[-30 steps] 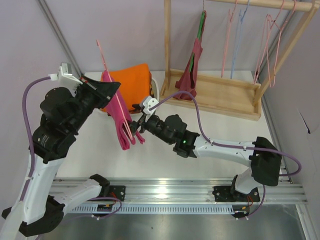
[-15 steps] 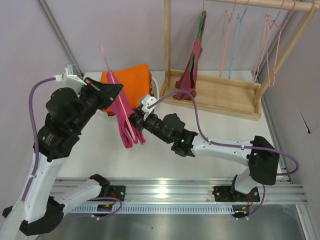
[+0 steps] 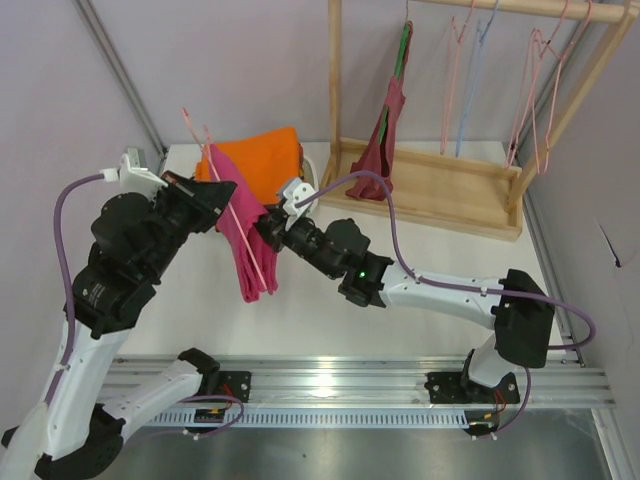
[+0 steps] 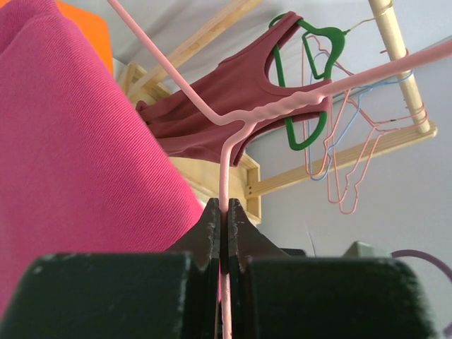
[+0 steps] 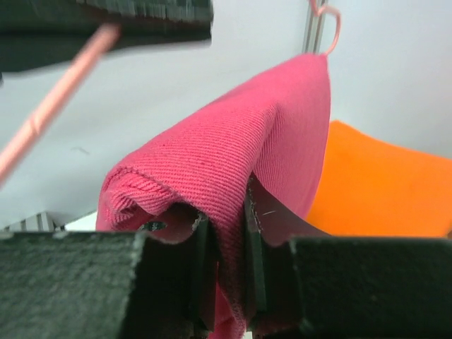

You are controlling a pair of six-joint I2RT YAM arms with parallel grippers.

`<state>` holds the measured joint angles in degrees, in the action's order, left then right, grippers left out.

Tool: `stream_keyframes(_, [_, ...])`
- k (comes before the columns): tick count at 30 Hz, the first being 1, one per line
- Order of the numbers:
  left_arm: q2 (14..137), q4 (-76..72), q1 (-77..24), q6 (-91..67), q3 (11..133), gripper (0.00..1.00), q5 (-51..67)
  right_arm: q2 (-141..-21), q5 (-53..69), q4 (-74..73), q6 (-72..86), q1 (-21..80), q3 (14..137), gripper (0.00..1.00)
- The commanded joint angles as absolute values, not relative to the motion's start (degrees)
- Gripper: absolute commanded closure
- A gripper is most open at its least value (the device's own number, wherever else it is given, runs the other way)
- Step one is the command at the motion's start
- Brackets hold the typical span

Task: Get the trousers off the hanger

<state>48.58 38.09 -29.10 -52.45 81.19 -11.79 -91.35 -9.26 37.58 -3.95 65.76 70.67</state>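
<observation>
You are at the pull-off step. Your left gripper [image 4: 224, 212] is pressed tight on the thin pink hanger [image 4: 224, 159] and holds it up in the air. The trousers [image 3: 246, 250] hang folded over the hanger, between your 2 arms, just in front of the orange cloth [image 3: 265, 155]. Your right gripper [image 5: 229, 229] pinches a fold of the trousers. Next, I think you need to pull the right arm away sideways while the left grips hard, so the cloth slides off the wire.

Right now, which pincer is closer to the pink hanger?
Left. The left pincer is shut on the hanger itself; the right pincer is clamped on the trousers hanging from it.
</observation>
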Motion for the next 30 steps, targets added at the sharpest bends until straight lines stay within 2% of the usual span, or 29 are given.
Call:
stream_keyframes(1, [47.29, 36.56, -29.00, -50.54, 80.60, 1.00, -14.23, -90.79, -10.81, 51.85, -5.01, 65.21, 77.68, 1.00])
stream_keyframes(14, [43.77, 40.78, -28.92, -50.53, 77.26, 1.00, -20.74, -92.98, -12.83, 62.40, -3.42, 64.60, 81.03, 1.00])
stream_keyframes(30, [40.52, 46.14, -28.74, -53.00, 71.37, 1.00, -27.59, -97.21, -11.78, 64.78, -9.84, 61.26, 93.33, 1.00])
